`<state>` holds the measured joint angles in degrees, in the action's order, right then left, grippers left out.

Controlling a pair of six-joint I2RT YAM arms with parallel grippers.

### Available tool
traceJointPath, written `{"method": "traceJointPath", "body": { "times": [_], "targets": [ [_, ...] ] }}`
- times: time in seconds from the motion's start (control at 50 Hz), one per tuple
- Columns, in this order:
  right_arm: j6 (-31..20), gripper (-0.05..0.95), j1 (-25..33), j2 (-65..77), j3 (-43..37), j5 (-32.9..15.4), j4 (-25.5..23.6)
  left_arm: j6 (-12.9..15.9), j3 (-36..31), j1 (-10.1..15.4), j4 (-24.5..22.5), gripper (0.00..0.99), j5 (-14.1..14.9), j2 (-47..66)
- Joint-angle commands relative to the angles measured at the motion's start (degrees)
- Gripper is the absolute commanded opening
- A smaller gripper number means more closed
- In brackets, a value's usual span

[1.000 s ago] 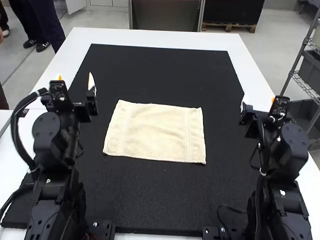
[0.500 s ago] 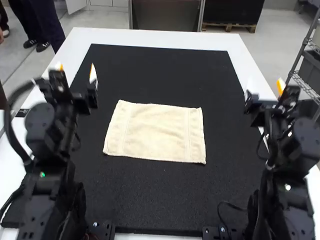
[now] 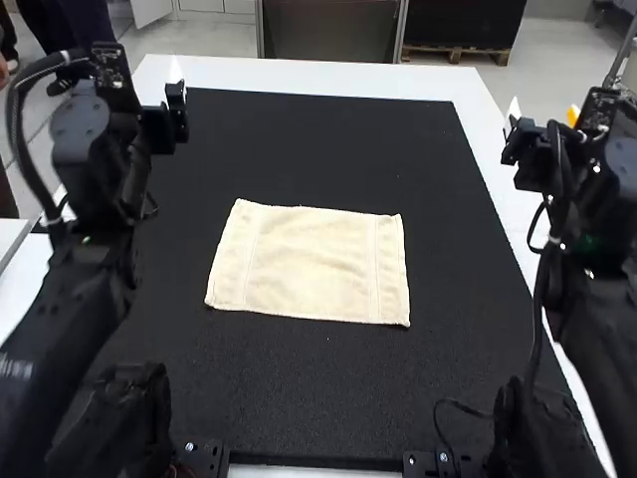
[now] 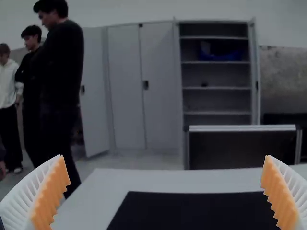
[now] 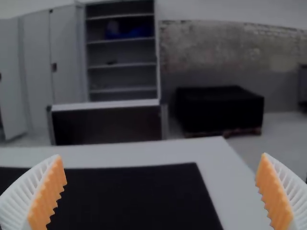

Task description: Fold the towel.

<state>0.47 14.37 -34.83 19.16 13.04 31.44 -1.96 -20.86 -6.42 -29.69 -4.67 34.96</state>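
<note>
presently left gripper (image 3: 159,124) is released, fingers wide apart, right gripper (image 3: 543,112) likewise, while towel (image 3: 311,264) lies spread flat on black mat (image 3: 328,149), well apart from both.

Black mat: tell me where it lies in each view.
High view: black mat, middle of the white table, under the towel.
Left wrist view: black mat, between the left gripper's open fingers.
Right wrist view: black mat, between the right gripper's open fingers and behind one.
Shared landmark: the white table's strip along the mat's far edge.
</note>
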Motion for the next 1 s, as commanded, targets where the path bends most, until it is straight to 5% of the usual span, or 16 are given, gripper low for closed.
{"method": "traceJointPath", "body": {
  "times": [0.0, 0.16, 0.28, 0.44, 0.64, 0.72, 0.98],
  "targets": [
    [0.0, 0.91, -0.4, -7.1, 1.8, -1.2, 2.3, 1.6, -1.4, -0.6, -2.2, 0.933, -3.0, 4.5],
    [-6.3, 0.9, -3.9, -15.8, 2.3, -4.1, 4.6, 2.8, -0.9, -0.4, -4.3, 0.933, -3.0, 11.4],
    [-7.9, 0.9, -6.9, -20.5, 2.0, -4.2, 7.4, 3.2, 0.7, -0.3, -9.4, 0.921, -3.0, 17.7],
    [-7.9, 0.9, -9.4, -24.8, 1.1, -4.8, 10.7, 4.6, 0.1, -0.3, -9.8, 0.948, -2.7, 27.8],
    [-9.4, 0.9, -11.8, -30.0, 2.1, -4.7, 8.5, 11.2, 2.1, -0.1, -10.4, 0.949, 1.3, 31.6],
    [-9.9, 0.91, -12.8, -33.1, 2.7, -3.5, 7.0, 11.8, 3.6, 0.8, -11.8, 0.949, 3.9, 31.1],
    [-9.8, 0.9, -13.4, -44.1, 5.6, -1.4, 7.0, 10.5, 0.8, 5.0, -4.1, 0.956, 4.6, 35.1]
  ]
}}
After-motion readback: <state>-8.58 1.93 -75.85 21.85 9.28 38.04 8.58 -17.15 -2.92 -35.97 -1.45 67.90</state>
